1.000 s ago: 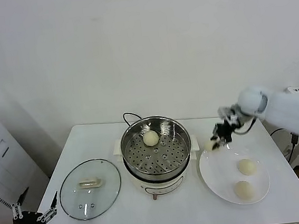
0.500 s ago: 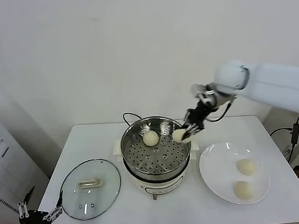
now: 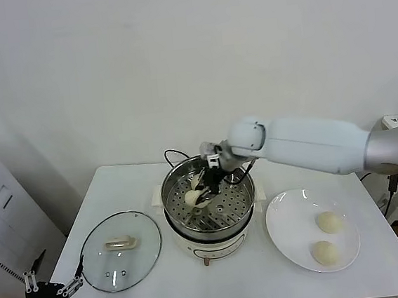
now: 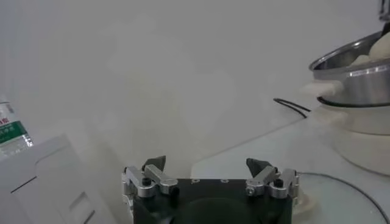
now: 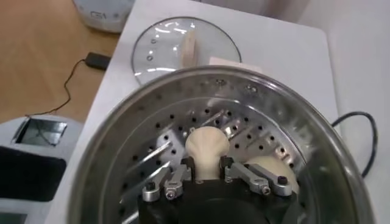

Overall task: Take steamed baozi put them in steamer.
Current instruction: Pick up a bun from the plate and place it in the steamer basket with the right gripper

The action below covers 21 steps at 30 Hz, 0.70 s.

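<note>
Right gripper (image 5: pixel 208 175) pinches a bun (image 5: pixel 206 149) low inside the steamer (image 5: pixel 122 140), beside another bun (image 5: pixel 275 169), ready to set it down. Left gripper (image 4: pixel 210 175) idles, jaws apart.

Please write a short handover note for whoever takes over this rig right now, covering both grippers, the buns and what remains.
Right gripper: inside the steamer, jaws around a baozi low over the perforated floor; whether it has let go cannot be told.
Left gripper: open, empty, parked low off the table's left front corner.
Second baozi sits in the steamer right beside the gripper.
Two baozi wait on the white plate, right of the steamer.
Glass lid lies on the table, left of the steamer.
Done: one bun delivered, another nearly placed.
Left: release this bun, retract, move the plate's two.
</note>
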### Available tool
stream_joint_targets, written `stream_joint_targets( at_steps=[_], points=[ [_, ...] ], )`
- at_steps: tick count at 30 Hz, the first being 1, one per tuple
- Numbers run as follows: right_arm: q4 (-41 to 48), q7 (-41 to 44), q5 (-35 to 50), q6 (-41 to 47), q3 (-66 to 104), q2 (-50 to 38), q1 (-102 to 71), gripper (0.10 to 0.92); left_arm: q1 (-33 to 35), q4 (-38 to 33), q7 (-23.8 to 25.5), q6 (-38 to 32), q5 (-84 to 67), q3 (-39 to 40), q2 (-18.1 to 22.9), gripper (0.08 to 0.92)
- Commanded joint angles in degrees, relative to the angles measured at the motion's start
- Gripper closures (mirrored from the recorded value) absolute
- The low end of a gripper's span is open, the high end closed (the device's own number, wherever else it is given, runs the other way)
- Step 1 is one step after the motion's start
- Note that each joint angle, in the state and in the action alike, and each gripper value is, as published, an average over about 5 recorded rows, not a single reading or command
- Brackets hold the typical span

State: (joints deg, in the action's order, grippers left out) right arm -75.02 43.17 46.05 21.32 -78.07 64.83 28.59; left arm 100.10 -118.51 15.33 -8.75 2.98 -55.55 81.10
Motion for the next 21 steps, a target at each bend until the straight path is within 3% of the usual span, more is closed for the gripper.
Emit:
stream_joint_targets(
  at_steps=[1, 6, 12, 17, 21],
  points=[
    [4.7, -4.3, 0.6, 1.6, 1.6, 6.0, -4.5, 0.666, -0.1, 0.1, 0.0, 0.0, -0.1, 0.0, -0.2, 0.177],
    [3.9, -4.0, 0.2, 1.8, 1.3, 5.4, -3.8, 0.574, -0.2, -0.1, 0.0, 0.1, -0.1, 0.3, -0.2, 0.177],
    [1.3, -2.3, -2.4, 1.9, 1.1, 1.9, -0.3, 0.403, -0.4, 0.0, 0.0, 0.2, 0.0, 0.4, -0.4, 0.177],
    [-1.6, 2.9, -3.5, 1.3, 1.5, -4.4, 4.8, 0.260, -0.5, -0.3, 0.0, 0.4, 0.1, 0.9, -0.2, 0.177],
    [-2.8, 9.3, -3.5, -0.5, 3.5, -10.1, 8.8, 0.209, -0.5, -0.2, 0.0, 0.5, 0.2, 1.1, -0.1, 0.177]
  ],
)
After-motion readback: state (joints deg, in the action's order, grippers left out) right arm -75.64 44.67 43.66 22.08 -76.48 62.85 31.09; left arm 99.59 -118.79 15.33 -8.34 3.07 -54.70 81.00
